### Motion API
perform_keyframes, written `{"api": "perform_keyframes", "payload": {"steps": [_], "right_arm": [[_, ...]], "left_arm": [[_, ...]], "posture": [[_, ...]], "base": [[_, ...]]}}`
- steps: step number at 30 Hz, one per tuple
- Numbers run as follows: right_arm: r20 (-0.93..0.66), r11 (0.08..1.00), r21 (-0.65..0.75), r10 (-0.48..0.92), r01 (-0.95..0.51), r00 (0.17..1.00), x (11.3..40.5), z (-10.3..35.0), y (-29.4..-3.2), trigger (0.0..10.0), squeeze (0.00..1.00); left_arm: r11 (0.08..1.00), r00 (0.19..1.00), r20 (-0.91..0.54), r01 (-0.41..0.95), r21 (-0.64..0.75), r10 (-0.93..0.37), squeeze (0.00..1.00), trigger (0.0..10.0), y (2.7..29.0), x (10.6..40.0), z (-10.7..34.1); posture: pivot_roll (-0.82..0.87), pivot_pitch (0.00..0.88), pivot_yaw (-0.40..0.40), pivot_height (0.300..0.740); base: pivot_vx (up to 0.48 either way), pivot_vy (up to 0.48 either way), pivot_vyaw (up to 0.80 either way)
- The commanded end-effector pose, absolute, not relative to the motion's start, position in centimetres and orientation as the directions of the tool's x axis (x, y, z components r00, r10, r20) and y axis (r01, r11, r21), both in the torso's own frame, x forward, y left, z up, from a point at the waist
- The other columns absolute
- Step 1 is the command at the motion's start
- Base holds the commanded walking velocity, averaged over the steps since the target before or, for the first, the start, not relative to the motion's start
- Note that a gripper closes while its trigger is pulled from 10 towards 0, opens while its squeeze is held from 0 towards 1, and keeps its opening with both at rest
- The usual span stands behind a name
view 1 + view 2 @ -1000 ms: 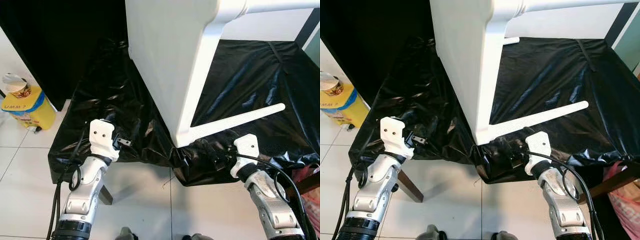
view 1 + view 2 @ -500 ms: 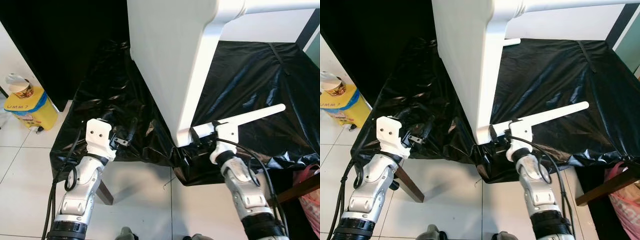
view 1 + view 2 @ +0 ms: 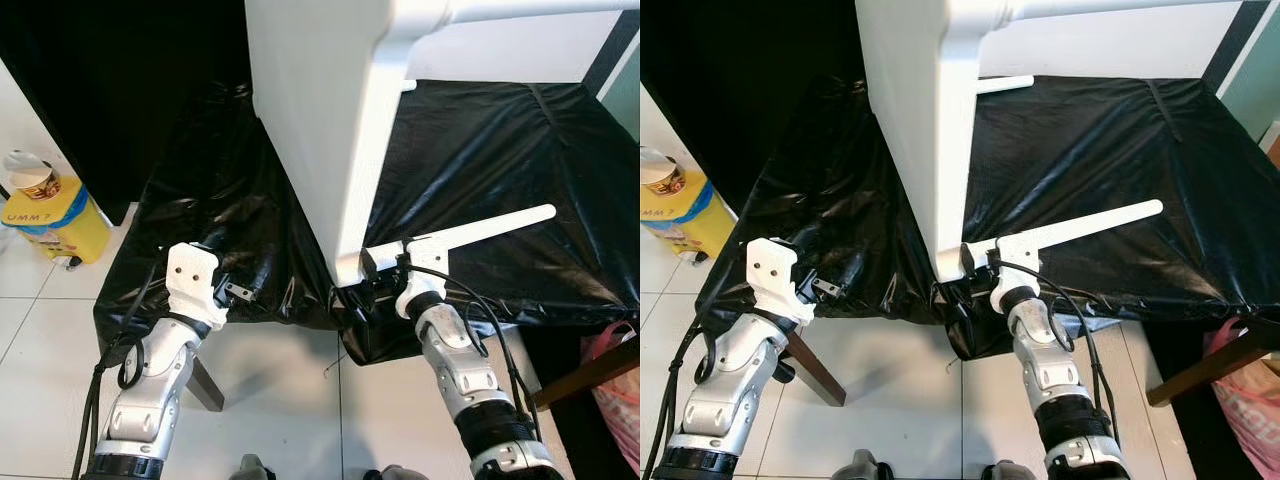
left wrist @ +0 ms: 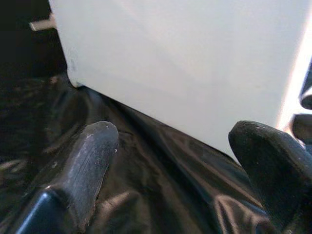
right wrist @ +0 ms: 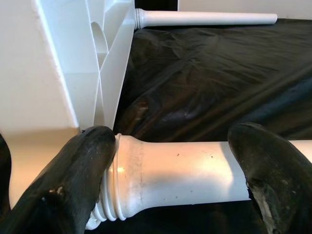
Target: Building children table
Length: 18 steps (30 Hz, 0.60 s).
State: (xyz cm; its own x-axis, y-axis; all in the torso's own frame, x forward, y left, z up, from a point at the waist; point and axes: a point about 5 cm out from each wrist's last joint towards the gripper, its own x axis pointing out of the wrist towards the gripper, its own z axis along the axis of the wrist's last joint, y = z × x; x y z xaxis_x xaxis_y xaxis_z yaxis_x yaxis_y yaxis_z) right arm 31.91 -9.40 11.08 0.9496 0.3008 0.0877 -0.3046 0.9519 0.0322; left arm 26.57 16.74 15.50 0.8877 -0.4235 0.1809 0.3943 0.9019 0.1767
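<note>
Right hand point(image 5: 170, 161) sits at the threaded base of the near leg point(image 3: 470, 229), where the leg meets the corner socket of the white table point(image 3: 320, 120). The table stands tipped on its edge on the tabletop point(image 3: 500, 150), which is draped in black plastic sheet point(image 3: 220, 190).

Leg axis: runs from the socket away to the robot's right and slightly back, lying low over the sheet. In the right wrist view the two fingers point(image 5: 73, 180) are spaced along the leg, one at the collar, the other over the shaft, spread; the near finger seems to touch the ribbed end, but contact on the far side cannot be confirmed. Not clamped.

A second leg point(image 5: 204, 18) projects from the far corner, roughly parallel to the first.

Left hand point(image 4: 180, 161) open, holding nothing, hovering over the sheet just short of the table's flat face; well apart from the leg.

Judgement: the right hand is the nearer one, already across the leg. Next move likely pushes the table's corner left towards the left hand, with the right hand still open, turning the table.
</note>
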Motion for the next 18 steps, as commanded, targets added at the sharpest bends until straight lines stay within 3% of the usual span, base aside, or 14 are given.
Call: {"api": "perform_keyframes", "payload": {"steps": [1, 3, 7, 8, 13, 18], "right_arm": [[0.050, 0.930, 0.042, 0.363, -0.365, 0.931, 31.7, 10.3, -7.6, 10.0, 0.00], [0.051, 0.899, 0.054, 0.431, -0.434, 0.901, 31.9, 10.6, -5.6, 10.0, 0.00], [0.051, 0.882, 0.054, 0.466, -0.469, 0.883, 31.8, 10.7, -4.8, 10.0, 0.00], [0.052, 0.829, 0.048, 0.555, -0.558, 0.830, 31.5, 10.9, -2.7, 10.0, 0.00], [0.052, 0.808, 0.044, 0.585, -0.587, 0.809, 31.4, 10.9, -2.1, 10.0, 0.00], [0.044, 0.731, 0.023, 0.681, -0.682, 0.731, 31.0, 11.1, 0.9, 10.0, 0.00]], "left_arm": [[0.875, 0.864, 0.160, 0.450, 0.178, -0.477, 0.00, 10.0, 16.3, 26.3, 15.4], [0.857, 0.849, 0.142, 0.485, 0.174, -0.510, 0.00, 10.0, 15.9, 25.9, 15.4], [0.851, 0.843, 0.138, 0.496, 0.173, -0.520, 0.00, 10.0, 15.7, 25.7, 15.5], [0.843, 0.836, 0.135, 0.511, 0.167, -0.533, 0.00, 10.0, 15.3, 25.5, 15.6], [0.840, 0.833, 0.134, 0.516, 0.166, -0.538, 0.00, 10.0, 15.1, 25.5, 15.6], [0.820, 0.813, 0.114, 0.554, 0.145, -0.570, 0.00, 10.0, 14.7, 25.1, 15.5]], "posture": [[0.11, 0.098, -0.020, 0.740], [0.12, 0.100, -0.023, 0.740], [0.12, 0.101, -0.025, 0.740], [0.13, 0.103, -0.031, 0.740], [0.13, 0.103, -0.031, 0.740], [0.13, 0.103, -0.035, 0.740]], "base": [[0.000, 0.000, 0.00], [0.000, 0.000, 0.00], [0.000, 0.000, 0.00], [0.000, 0.000, 0.00], [0.000, 0.000, 0.00], [0.000, 0.000, 0.00]]}}
